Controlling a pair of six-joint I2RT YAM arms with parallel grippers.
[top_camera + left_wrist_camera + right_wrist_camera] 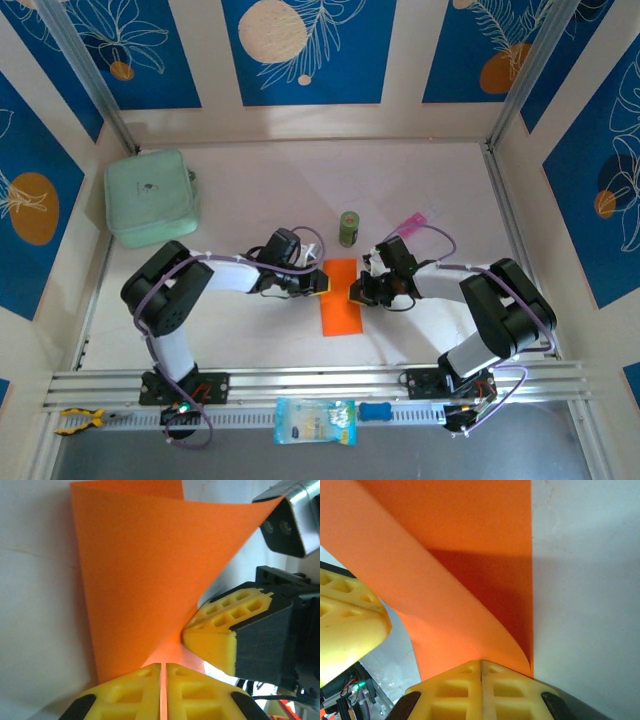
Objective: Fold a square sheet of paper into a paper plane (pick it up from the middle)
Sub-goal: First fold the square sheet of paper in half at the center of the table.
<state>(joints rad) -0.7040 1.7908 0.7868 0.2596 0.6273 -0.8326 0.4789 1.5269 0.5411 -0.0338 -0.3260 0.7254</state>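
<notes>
Both arms bent at the elbow, forearms low over the table [250,190] and reaching inward, so the two pincers face each other across mid-table. The left pincer [318,282] comes in from the left and the right pincer [358,292] from the right, close together, with the orange paper sheet [341,305] between them. The sheet lies mostly flat on the table as a tall narrow strip. Its upper part sits at the pincers and its lower part extends toward the arm bases. Left wrist view: the left pincer [163,667] has its yellow jaws slightly apart, a thin orange line in the gap, so it is not pinching the sheet's [145,580] edge. The paper lifts and curls up, and the right pincer's yellow finger touches the sheet's opposite side. Right wrist view: the right pincer [481,664] jaws are closed tight, the sheet's [445,605] raised flap runs down into their tips, and it looks clamped there. The flap arches over the flat layer and casts a shadow on it. A green can [348,228] stands just behind the sheet, apart from it. A pink packet [410,222] lies behind the right pincer. A mint-green pouch [150,197] sits at the far left corner, well apart.
</notes>
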